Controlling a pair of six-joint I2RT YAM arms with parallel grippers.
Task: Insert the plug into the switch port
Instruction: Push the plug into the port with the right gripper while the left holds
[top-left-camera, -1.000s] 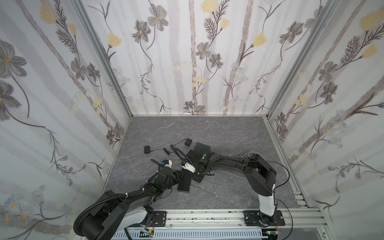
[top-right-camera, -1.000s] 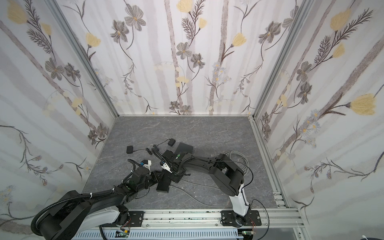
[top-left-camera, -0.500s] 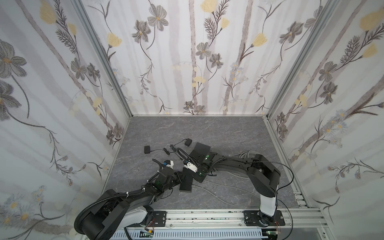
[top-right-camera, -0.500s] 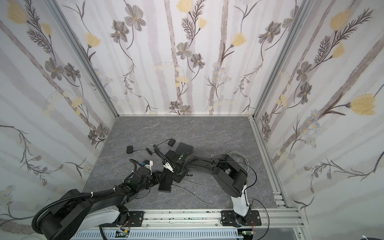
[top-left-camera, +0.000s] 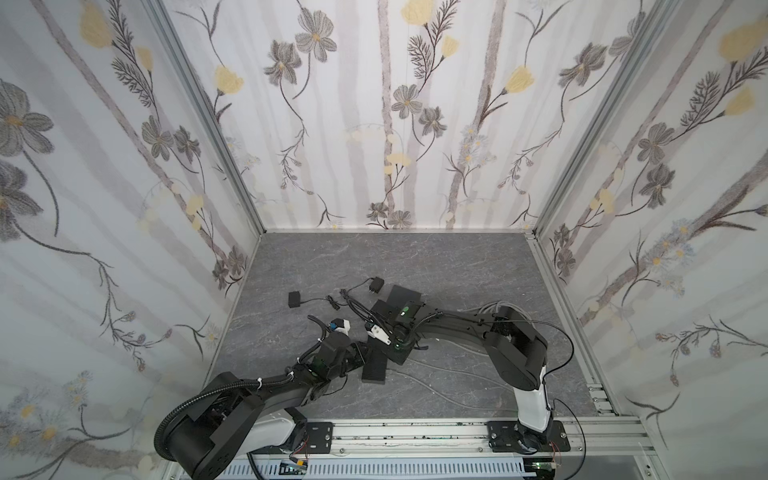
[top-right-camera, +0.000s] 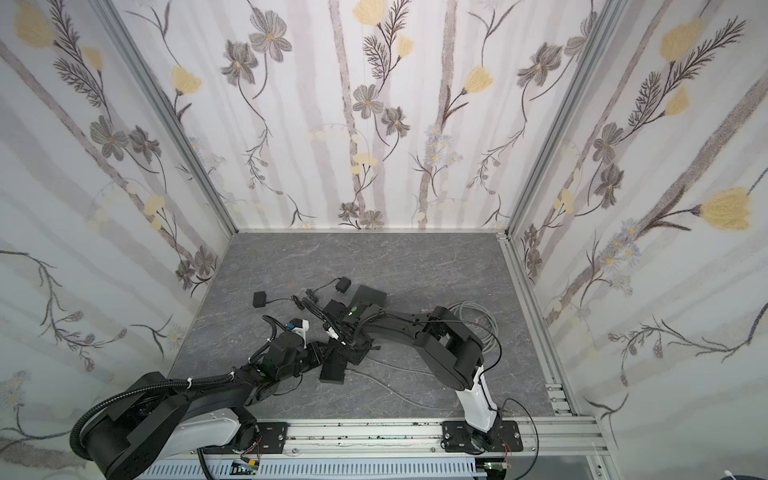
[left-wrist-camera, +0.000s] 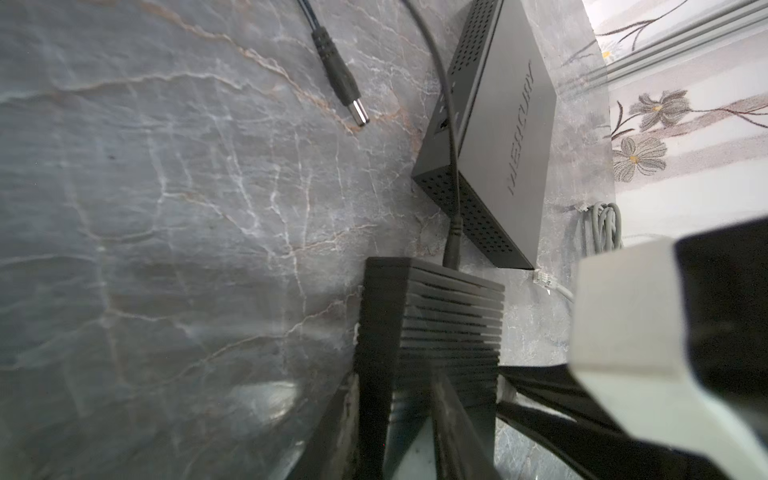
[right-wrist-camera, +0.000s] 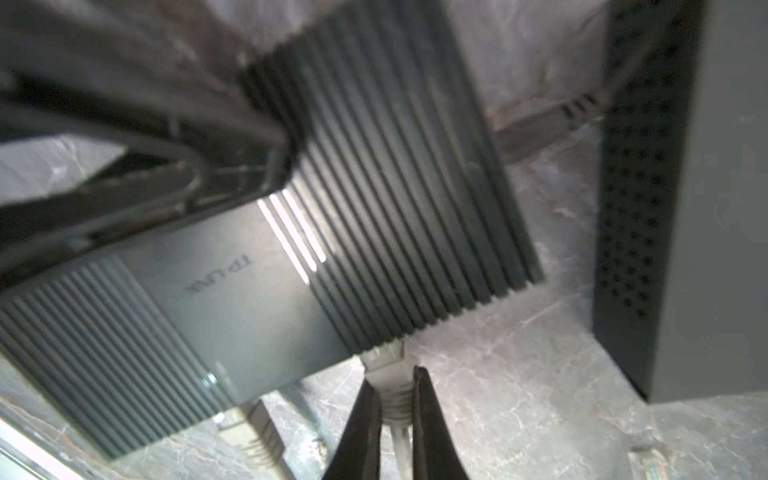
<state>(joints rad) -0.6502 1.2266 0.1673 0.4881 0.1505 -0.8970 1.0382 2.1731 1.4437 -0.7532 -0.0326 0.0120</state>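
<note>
The plug (right-wrist-camera: 384, 361) looks light, stiff plastic; right fingers (right-wrist-camera: 361, 415) pinch its boot (right-wrist-camera: 397, 401) (best hold). Left fingers (right-wrist-camera: 266, 137) clamp the slippery-looking switch (right-wrist-camera: 395, 187)

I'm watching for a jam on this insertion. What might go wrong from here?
1. The right gripper pinches the grey Ethernet plug by its ribbed boot, so pushing may buckle it or let it slip.
2. The plug sits just at the edge of the TP-Link switch, seemingly slightly skewed; it might jam.
3. The left gripper clamps only one side of the switch, which may pivot.
</note>
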